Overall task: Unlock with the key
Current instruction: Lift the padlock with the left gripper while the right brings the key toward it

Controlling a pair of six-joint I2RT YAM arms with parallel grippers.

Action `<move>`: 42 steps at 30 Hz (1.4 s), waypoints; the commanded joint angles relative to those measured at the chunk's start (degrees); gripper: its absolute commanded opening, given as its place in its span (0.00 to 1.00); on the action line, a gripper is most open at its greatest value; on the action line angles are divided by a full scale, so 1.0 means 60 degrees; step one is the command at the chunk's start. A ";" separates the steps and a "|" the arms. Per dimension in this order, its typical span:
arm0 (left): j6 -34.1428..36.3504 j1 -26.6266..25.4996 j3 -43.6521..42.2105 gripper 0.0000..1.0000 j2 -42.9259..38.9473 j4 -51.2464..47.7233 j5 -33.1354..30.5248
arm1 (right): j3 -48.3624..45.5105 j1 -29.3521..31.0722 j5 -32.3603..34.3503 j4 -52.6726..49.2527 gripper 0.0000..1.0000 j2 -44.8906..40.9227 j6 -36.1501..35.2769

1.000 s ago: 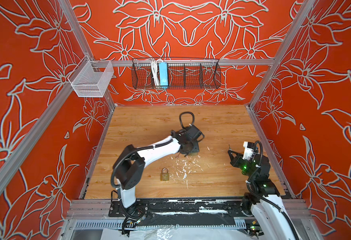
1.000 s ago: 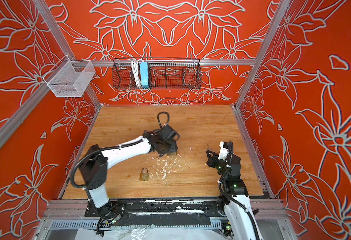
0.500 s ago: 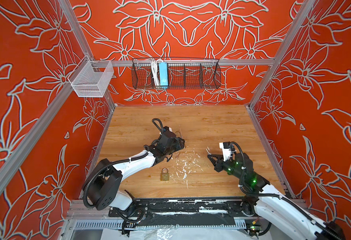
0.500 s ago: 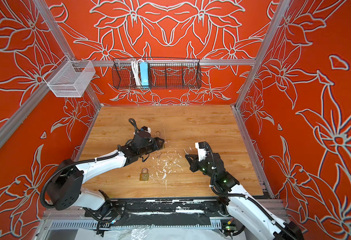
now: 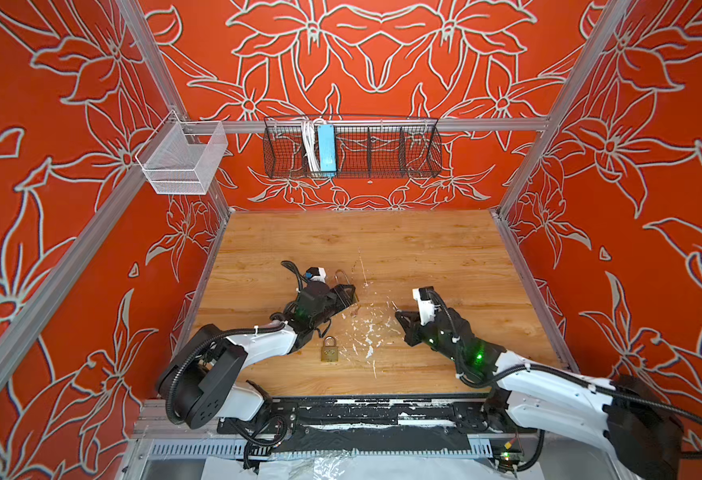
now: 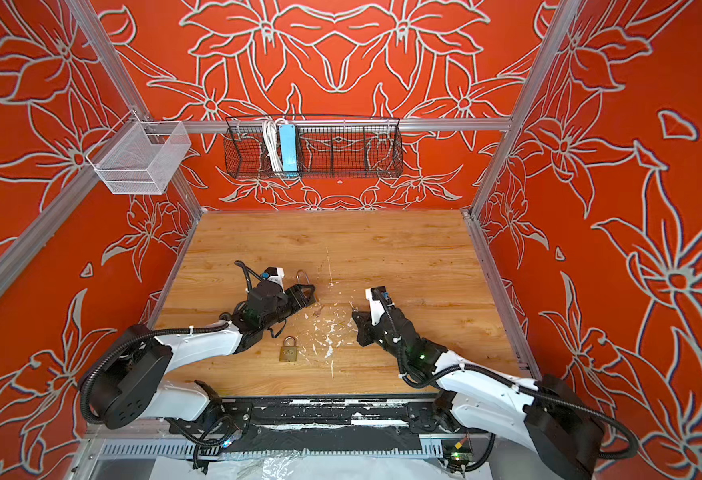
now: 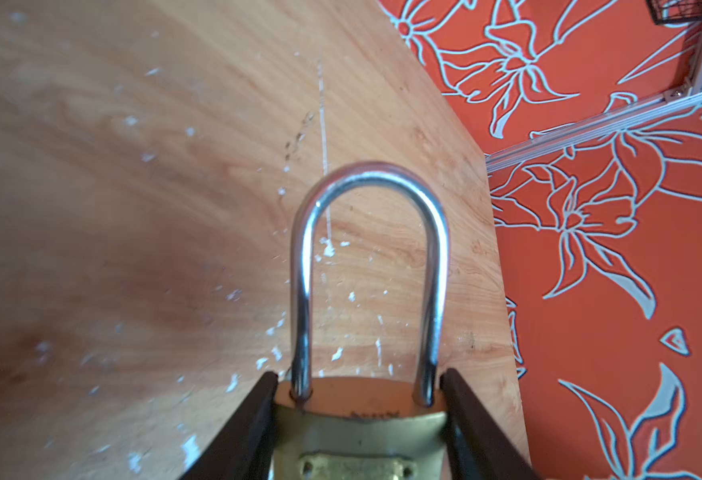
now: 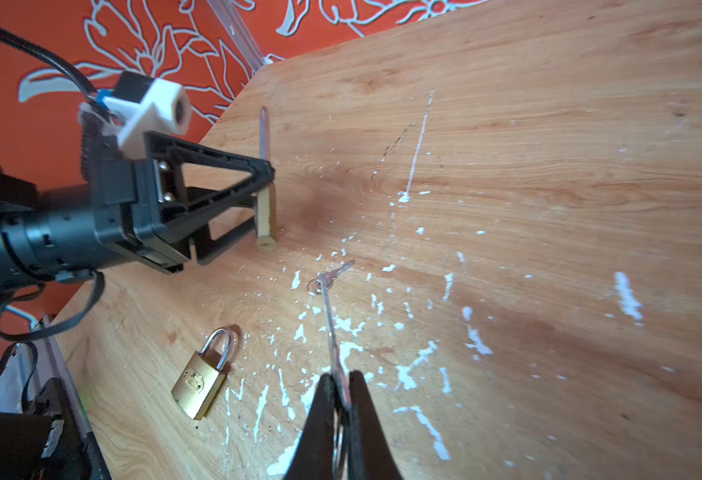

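Left jaws clamp a padlock (image 7: 357,432) by its sides, shackle (image 7: 372,170) sticking up; right jaws pinch a key (image 8: 332,332) pointing forward.

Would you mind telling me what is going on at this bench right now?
The two arms are setting up to unlock a padlock. The left gripper holds a long-shackle padlock by its brass body between its fingers. The right gripper is shut on a key, which points toward that lock but is well apart from it, so nothing is inserted yet. A smaller padlock and a spare key lie on the wooden table between the arms.
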 commanded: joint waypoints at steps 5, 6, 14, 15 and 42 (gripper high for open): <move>-0.0087 0.0055 -0.0330 0.00 -0.1270 0.1279 -0.0328 | 0.1315 0.1466 0.1795 0.1332 0.00 0.2022 -0.0053; -0.0010 0.0055 -0.0330 0.00 -0.1324 0.1262 -0.0343 | 0.1423 0.1474 0.1763 0.1435 0.00 0.2272 0.0004; -0.0312 0.0048 -0.0745 0.00 -0.1609 0.1594 -0.0836 | 0.1847 0.1602 0.1489 0.2458 0.00 0.3796 0.0517; -0.0364 0.0055 -0.0831 0.00 -0.1660 0.1689 -0.0881 | 0.1897 0.1620 0.1442 0.2590 0.00 0.3960 0.0556; -0.0487 0.0053 -0.0766 0.00 -0.1797 0.1340 -0.1004 | 0.2853 0.1855 0.0940 0.3767 0.00 0.6144 0.0951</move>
